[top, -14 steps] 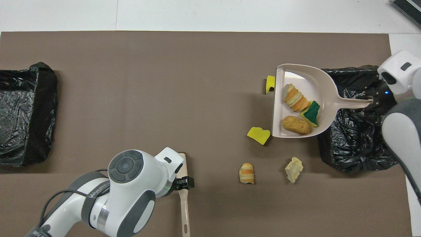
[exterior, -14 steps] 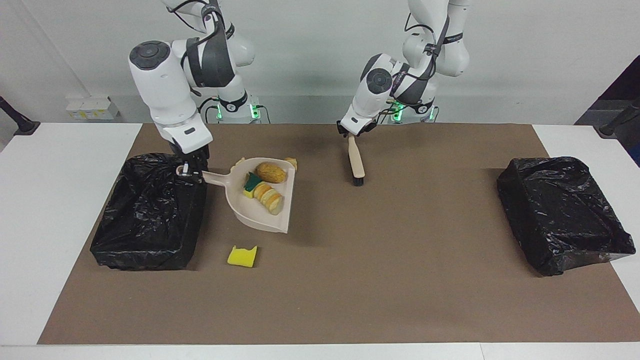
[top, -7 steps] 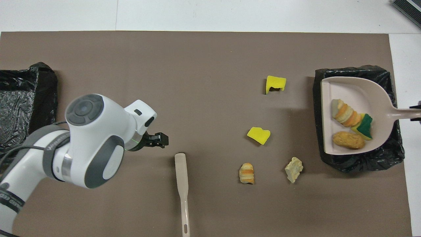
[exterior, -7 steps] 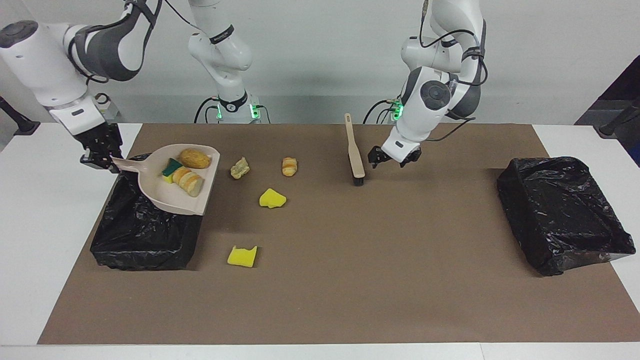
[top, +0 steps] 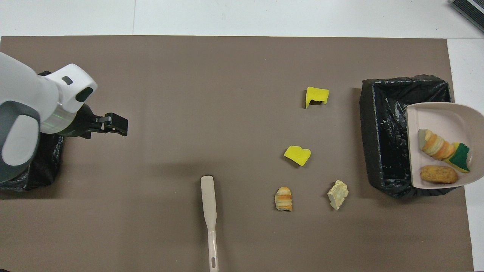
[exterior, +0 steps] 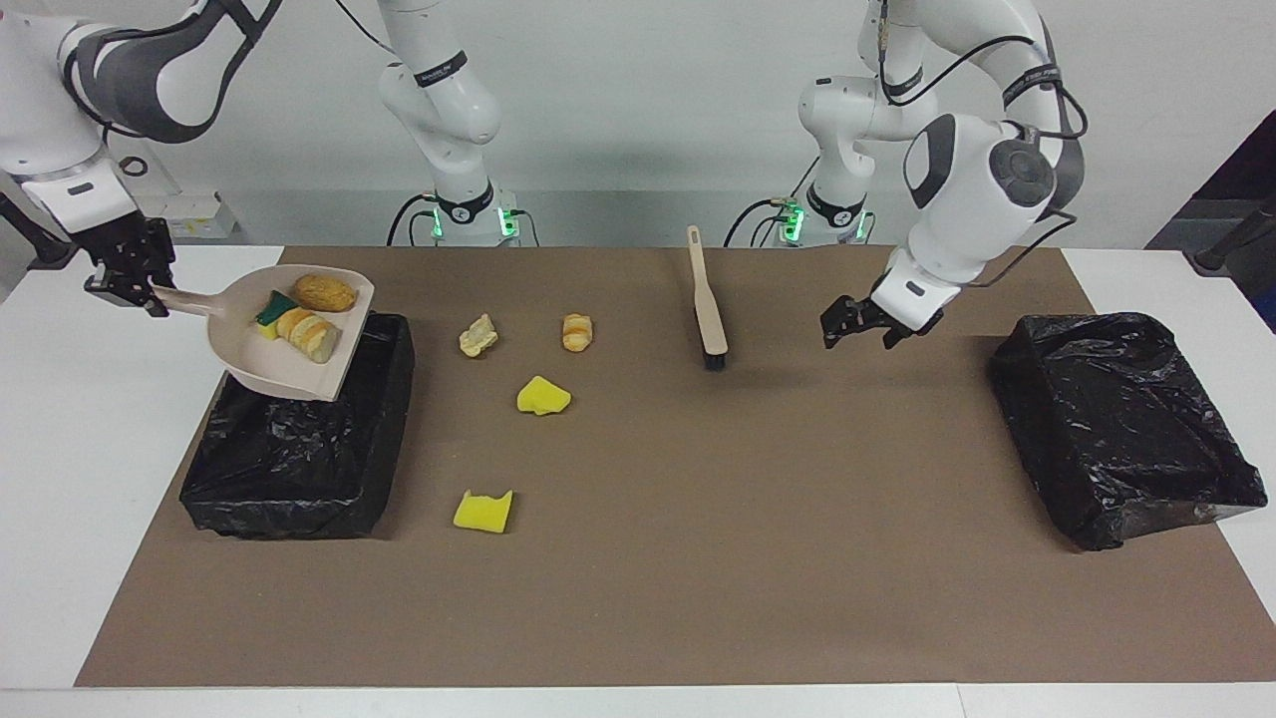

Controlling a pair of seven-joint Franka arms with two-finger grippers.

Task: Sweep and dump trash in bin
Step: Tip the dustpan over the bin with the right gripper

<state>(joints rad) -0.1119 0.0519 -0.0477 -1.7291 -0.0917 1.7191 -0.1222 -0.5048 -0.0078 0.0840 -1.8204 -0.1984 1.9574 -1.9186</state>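
My right gripper [exterior: 125, 281] is shut on the handle of the beige dustpan [exterior: 249, 361] and holds it, tilted, above the black-lined bin [exterior: 299, 459]. The pan carries a golden-brown chunk [exterior: 324, 291], a green-backed sponge piece [exterior: 272, 308] and sliced bread pieces [exterior: 307, 335]. On the mat lie two yellow sponge pieces [exterior: 543, 396] [exterior: 483, 511], a small bread roll [exterior: 576, 332] and a pale chunk [exterior: 478, 335]. The brush [exterior: 706, 304] lies on the mat. My left gripper [exterior: 859, 327] is open and empty above the mat, beside the brush toward the left arm's end.
A second black-lined bin [exterior: 1116, 419] stands at the left arm's end of the table; in the overhead view the left arm covers most of it. A brown mat [exterior: 698, 558] covers the table between the bins.
My right gripper raised the dustpan off the mat and carried it over the bin. My left gripper let go of the brush and moved toward the second bin. Four scraps are uncovered on the mat.
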